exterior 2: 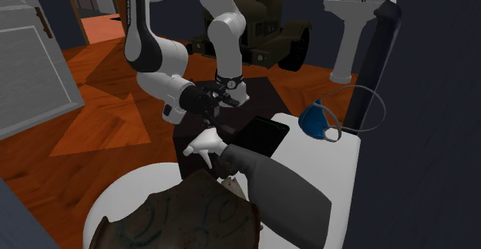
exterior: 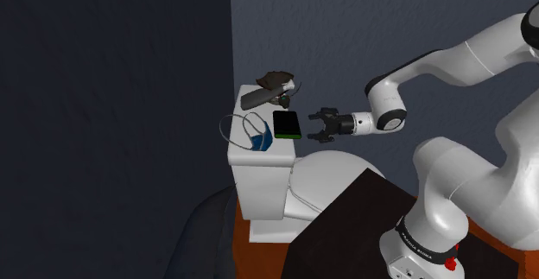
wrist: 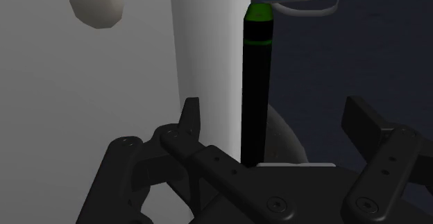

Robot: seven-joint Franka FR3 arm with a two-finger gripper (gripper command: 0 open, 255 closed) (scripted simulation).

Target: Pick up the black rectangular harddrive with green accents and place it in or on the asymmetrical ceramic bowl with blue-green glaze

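Looking first at the shoulder view, we find the flat black rectangular harddrive with a green edge (exterior: 286, 125) lying on the white toilet tank lid (exterior: 246, 155), at the side nearest the arm. The all-black two-finger gripper (exterior: 318, 124) hovers level with it, just beside it toward that view's right, its fingers spread and touching nothing. Beyond the drive lies a dark grey spray bottle (exterior: 262, 97), and past that the dark, uneven-rimmed bowl (exterior: 278, 79). A blue cup-shaped thing with thin loops (exterior: 257, 136), perhaps a mask, rests on the drive's other side.

In the second exterior view the bowl (exterior 2: 177, 217) fills the foreground, brownish with faint blue-green streaks, and we see no drive in it. The spray bottle (exterior 2: 270, 186) lies between the bowl and the harddrive (exterior 2: 258, 136), and the gripper (exterior 2: 216, 110) sits close to the drive's near edge.

In the wrist view we look along the drive (wrist: 255, 84) edge-on, its green end far from us. It stands between the parted fingers of the gripper (wrist: 276, 112), and neither one touches it.

We judge the task barely begun: the approach is lined up, but nothing is grasped. Closing on the drive, lifting it, carrying it past the bottle and releasing it at the bowl are all left.
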